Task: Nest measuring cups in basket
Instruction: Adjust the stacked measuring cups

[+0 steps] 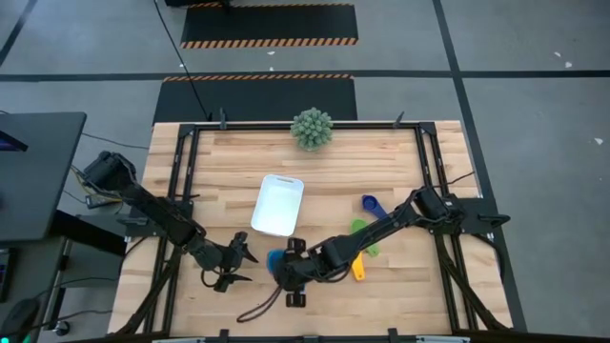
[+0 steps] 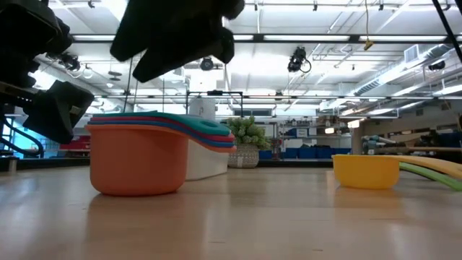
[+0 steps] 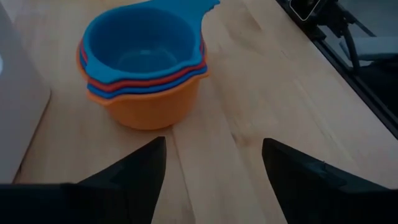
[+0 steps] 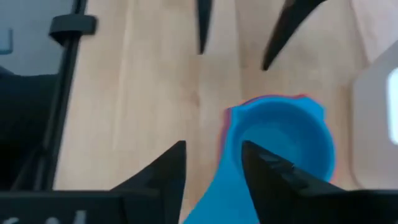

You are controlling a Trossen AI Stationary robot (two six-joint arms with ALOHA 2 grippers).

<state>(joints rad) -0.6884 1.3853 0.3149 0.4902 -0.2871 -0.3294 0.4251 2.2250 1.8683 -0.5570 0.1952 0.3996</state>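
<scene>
A nested stack of measuring cups (image 3: 143, 68) stands on the table just near of the white basket (image 1: 277, 204): orange at the bottom, then blue, red and light blue on top. The dark blue cup (image 1: 370, 203), the green cup (image 1: 367, 238) and the yellow cup (image 1: 357, 267) lie apart on the wood to the right. My right gripper (image 4: 213, 146) is open and hovers over the stack's handles (image 2: 216, 136), clear of them in the low view. My left gripper (image 3: 214, 162) is open, low on the table left of the stack, pointing at it.
The spiky green ball plant (image 1: 312, 128) sits at the table's far edge. A black metal frame (image 1: 181, 181) runs along the table's sides. The basket's white wall (image 3: 18, 93) stands close beside the stack. Bare wood lies between my left gripper and the stack.
</scene>
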